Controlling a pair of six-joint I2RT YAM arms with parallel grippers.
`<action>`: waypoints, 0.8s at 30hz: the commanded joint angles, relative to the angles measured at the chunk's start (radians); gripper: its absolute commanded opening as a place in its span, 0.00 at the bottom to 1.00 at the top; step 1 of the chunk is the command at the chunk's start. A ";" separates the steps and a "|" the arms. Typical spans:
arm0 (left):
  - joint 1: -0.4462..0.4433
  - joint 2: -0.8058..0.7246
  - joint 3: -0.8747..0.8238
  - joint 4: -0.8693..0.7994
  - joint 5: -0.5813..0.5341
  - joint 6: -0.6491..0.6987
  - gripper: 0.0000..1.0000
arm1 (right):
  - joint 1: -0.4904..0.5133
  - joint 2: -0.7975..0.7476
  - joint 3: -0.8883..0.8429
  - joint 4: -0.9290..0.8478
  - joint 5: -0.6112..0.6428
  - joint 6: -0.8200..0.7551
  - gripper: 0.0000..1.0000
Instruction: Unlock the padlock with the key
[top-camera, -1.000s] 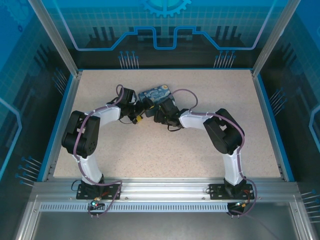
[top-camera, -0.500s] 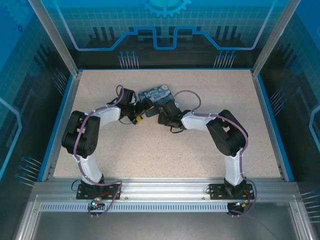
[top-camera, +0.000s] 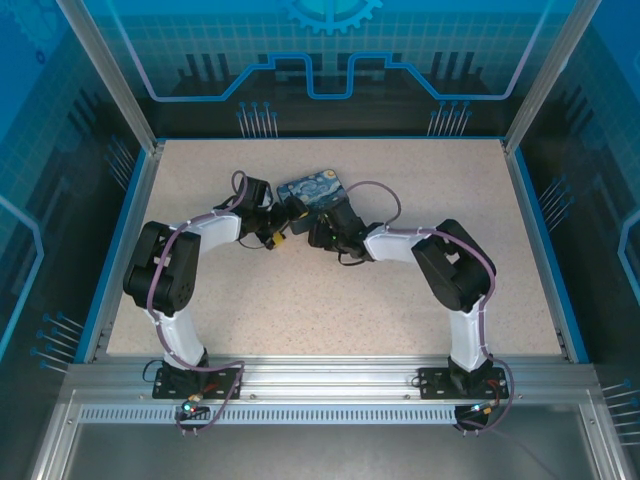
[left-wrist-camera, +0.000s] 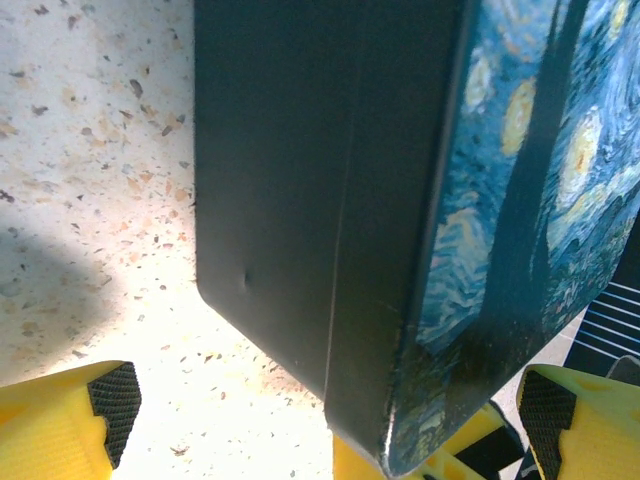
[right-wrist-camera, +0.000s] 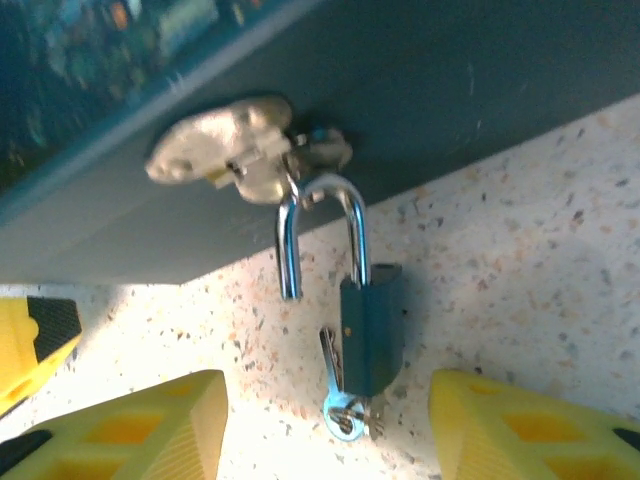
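**Padlock hanging off the box hasp, key sitting in it**

The padlock (right-wrist-camera: 372, 330) is dangling from the silver hasp (right-wrist-camera: 225, 155) on the dark side of the painted box (left-wrist-camera: 300, 200). Its body is resting low against the speckled table (right-wrist-camera: 560, 250). One leg of the shackle is hanging free beside the body rather than sitting in it. The key (right-wrist-camera: 345, 412) is poking out of the bottom of the lock, with a second key lying alongside it.

The right gripper (right-wrist-camera: 328, 430) is hovering right at the lock with its jaws about half open. Its yellow fingers (right-wrist-camera: 150, 430) are flanking the key and gripping nothing.

The left gripper (left-wrist-camera: 325, 420) is gaping wide, straddling a corner of the box. Its left pad is sitting clear of the box, and I can't tell whether the right pad is touching it.
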 joint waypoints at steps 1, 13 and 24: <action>0.004 0.016 -0.016 0.013 0.010 -0.006 0.99 | -0.029 -0.067 -0.083 0.110 -0.059 0.004 0.59; 0.005 0.020 -0.018 0.018 0.012 -0.014 0.99 | -0.199 -0.086 -0.293 0.496 -0.275 0.195 0.59; 0.006 0.026 -0.019 0.017 0.016 -0.017 0.99 | -0.198 0.008 -0.231 0.576 -0.346 0.206 0.54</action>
